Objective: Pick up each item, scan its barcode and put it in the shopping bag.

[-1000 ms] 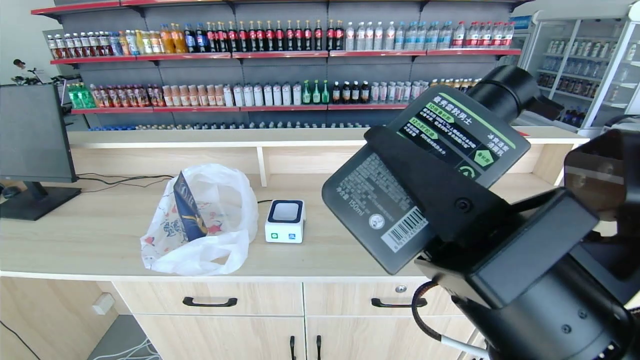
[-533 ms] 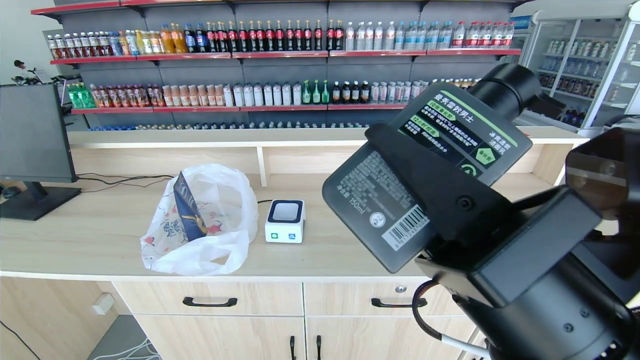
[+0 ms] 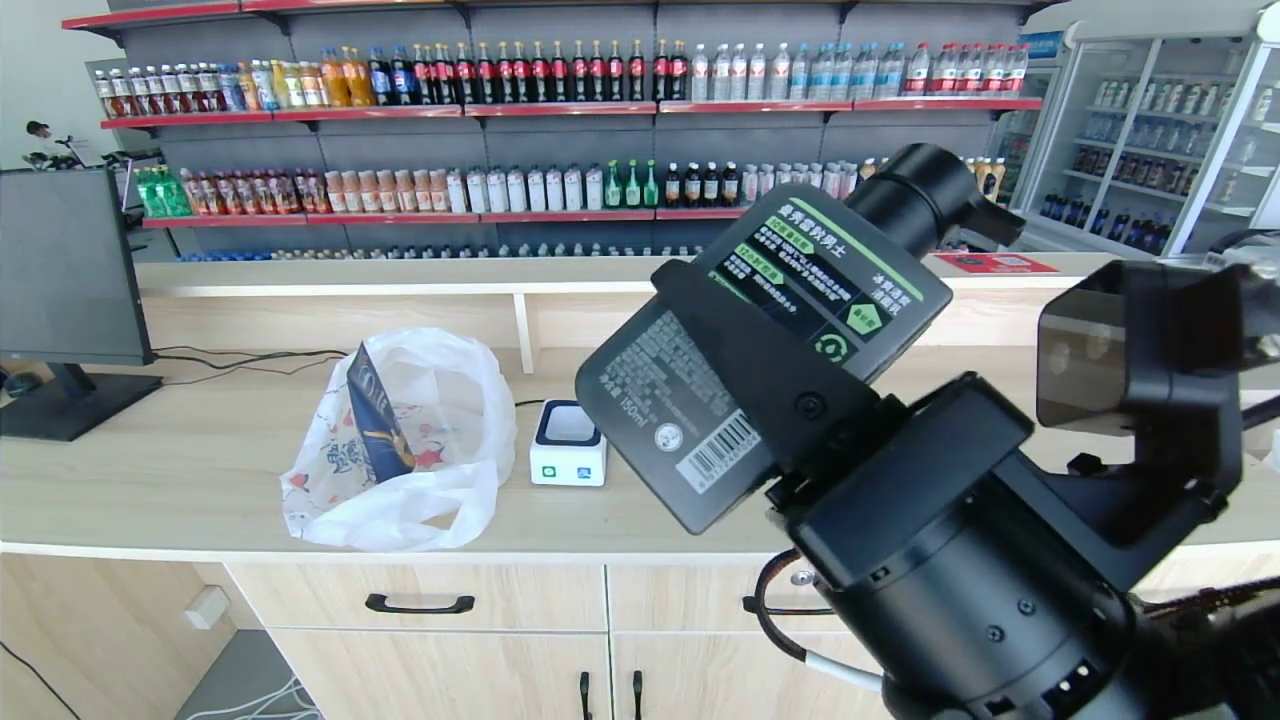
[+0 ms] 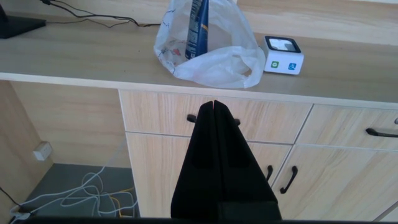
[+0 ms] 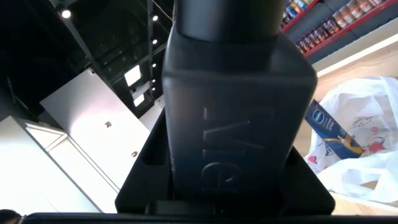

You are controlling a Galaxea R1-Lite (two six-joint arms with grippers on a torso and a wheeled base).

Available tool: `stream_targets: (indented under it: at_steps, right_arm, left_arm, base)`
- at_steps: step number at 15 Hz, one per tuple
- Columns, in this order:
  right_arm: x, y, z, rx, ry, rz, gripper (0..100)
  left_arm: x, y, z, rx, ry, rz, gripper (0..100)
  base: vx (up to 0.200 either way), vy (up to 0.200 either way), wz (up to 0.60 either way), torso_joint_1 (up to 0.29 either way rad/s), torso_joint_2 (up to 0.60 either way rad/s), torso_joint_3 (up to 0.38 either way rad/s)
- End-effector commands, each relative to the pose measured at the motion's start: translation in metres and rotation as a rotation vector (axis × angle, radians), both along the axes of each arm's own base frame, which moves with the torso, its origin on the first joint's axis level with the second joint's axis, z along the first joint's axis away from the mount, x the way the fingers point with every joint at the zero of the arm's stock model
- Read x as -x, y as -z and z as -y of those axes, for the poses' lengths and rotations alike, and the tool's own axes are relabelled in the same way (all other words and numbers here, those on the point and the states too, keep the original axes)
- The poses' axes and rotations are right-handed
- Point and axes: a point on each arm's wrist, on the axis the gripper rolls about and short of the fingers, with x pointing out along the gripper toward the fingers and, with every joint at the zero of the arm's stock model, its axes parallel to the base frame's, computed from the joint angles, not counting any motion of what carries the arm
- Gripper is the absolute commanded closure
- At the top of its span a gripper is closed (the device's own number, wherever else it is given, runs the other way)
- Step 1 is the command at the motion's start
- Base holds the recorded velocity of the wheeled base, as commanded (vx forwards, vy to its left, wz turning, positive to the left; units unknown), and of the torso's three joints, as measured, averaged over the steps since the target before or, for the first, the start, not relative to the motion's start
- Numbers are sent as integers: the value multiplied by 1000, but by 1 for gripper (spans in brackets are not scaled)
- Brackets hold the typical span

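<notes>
The right jaws grip the black bottle [image 3: 690,400], tilted, up and right of the scanner [image 3: 568,443], with its barcode turned away from it. The left jaws are closed and farther off.

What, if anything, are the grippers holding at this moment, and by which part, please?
The right gripper clamps the black bottle across the middle of its flat body, front and back. The left gripper is shut on nothing.

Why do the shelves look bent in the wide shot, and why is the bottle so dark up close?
Head view: the shelves bow and the cooler leans, probably a wide lens's distortion. Right wrist view: the black bottle is seen from below against bright ceiling lights, so it shows backlit.
</notes>
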Motion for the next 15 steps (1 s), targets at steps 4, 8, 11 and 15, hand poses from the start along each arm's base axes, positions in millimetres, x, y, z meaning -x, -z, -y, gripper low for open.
stream_targets:
  at_steps: [4, 8, 11, 15]
  right_arm:
    - [-7, 24, -16, 119, 26, 7, 100]
    - [-27, 43, -11, 304, 87, 114, 100]
    - [-70, 58, 5, 499, 272, 211, 100]
    - [-100, 60, 31, 652, 459, 279, 100]
  left_arm:
    - [0, 0, 0, 0, 0, 0, 100]
    - [0, 0, 0, -2, 0, 0, 100]
    - [0, 0, 0, -2, 0, 0, 100]
    - [0, 0, 0, 0, 0, 0, 100]
  base:
    - [0, 0, 0, 0, 0, 0]
    - [0, 0, 0, 0, 0, 0]
    - [0, 0, 0, 0, 0, 0]
    - [0, 0, 0, 0, 0, 0]
